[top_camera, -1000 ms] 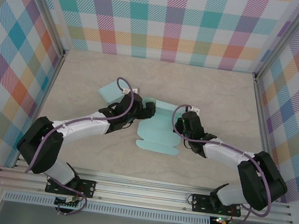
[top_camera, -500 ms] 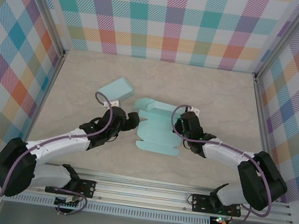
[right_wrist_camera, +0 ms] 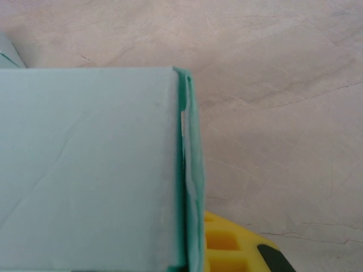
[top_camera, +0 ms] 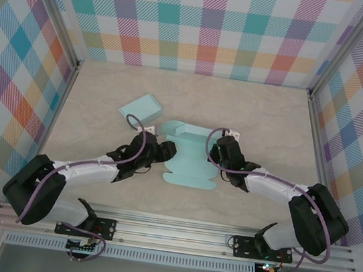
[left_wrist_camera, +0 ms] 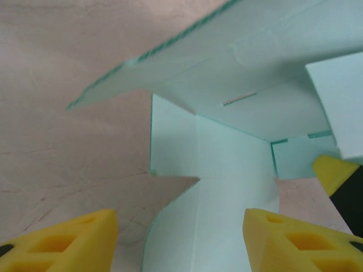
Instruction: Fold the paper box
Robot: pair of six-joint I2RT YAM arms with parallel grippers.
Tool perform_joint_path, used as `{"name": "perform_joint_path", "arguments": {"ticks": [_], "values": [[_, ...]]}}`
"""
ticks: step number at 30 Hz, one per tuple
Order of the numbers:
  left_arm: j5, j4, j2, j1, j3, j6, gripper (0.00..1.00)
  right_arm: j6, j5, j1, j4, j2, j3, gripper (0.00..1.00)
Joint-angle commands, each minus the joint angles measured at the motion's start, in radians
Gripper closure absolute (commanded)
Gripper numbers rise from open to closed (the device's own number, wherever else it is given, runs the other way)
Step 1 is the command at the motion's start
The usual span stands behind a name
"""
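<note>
The paper box (top_camera: 192, 159) is a pale teal sheet, partly folded, lying mid-table. My left gripper (top_camera: 167, 151) hovers at its left edge, open. In the left wrist view its yellow fingertips (left_wrist_camera: 68, 241) stand wide apart over a flat panel of the paper box (left_wrist_camera: 227, 170), with a raised wall behind. My right gripper (top_camera: 217, 153) is at the sheet's right side, shut on the paper box. In the right wrist view my right gripper (right_wrist_camera: 195, 249) pinches a folded-over wall of the paper box (right_wrist_camera: 187, 170). One of its fingers (right_wrist_camera: 229, 243) shows; the other is hidden behind the panel.
A second, finished teal box (top_camera: 140, 108) sits on the beige tabletop (top_camera: 266, 114) just behind my left gripper. Checked walls close in the table on three sides. A metal rail (top_camera: 174, 233) runs along the near edge.
My left gripper has pulled back from the sheet's far left corner toward its left edge, and its jaws have narrowed. The right gripper has kept its hold in place.
</note>
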Motion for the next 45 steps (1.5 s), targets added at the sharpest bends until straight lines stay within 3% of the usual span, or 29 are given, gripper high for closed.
{"name": "perform_joint_path", "arguments": {"ticks": [1, 16, 19, 25, 32, 38, 45], "values": [[-0.029, 0.060, 0.023, -0.007, 0.044, 0.020, 0.45, -0.005, 0.019, 0.009, 0.002, -0.013, 0.026, 1.00], [0.014, 0.134, 0.175, -0.023, 0.145, 0.033, 0.80, 0.007, 0.004, 0.024, 0.017, 0.003, 0.019, 1.00], [0.032, 0.170, 0.167, -0.027, 0.124, 0.015, 0.80, 0.007, 0.006, 0.025, 0.010, 0.005, 0.022, 1.00], [-0.050, 0.061, 0.017, -0.045, 0.045, -0.038, 0.74, 0.010, 0.017, 0.026, 0.018, -0.003, 0.010, 1.00], [-0.251, -0.191, -0.192, -0.046, -0.015, -0.070, 0.49, 0.007, 0.013, 0.027, 0.018, -0.018, 0.010, 1.00], [-0.199, -0.147, -0.125, -0.038, -0.008, -0.050, 0.29, 0.006, 0.008, 0.035, 0.022, -0.020, 0.017, 1.00], [-0.126, 0.008, 0.009, -0.046, 0.005, -0.045, 0.29, 0.002, 0.010, 0.044, 0.018, -0.015, 0.016, 1.00]]}}
